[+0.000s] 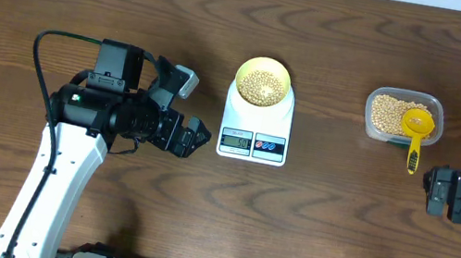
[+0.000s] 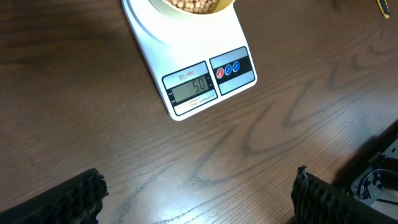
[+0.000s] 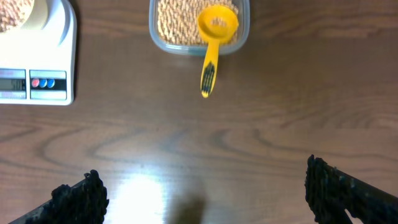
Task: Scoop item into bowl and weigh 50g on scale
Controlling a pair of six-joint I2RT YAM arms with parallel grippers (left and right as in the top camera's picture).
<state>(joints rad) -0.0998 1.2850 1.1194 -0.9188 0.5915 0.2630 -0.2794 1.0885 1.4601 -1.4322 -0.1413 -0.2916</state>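
Bowl (image 1: pixel 263 83) on scale (image 1: pixel 256 124), near left tool (image 1: pixel 192 107)

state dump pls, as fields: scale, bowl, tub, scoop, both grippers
scale: carries the bowl, display reads 50
bowl: on the scale, beans inside
tub: right of the scale, holds more beans
scoop: head resting in the tub, handle sticking out over its edge
left gripper: jaws open, empty, beside the scale
right gripper: jaws open, empty, short of the tub
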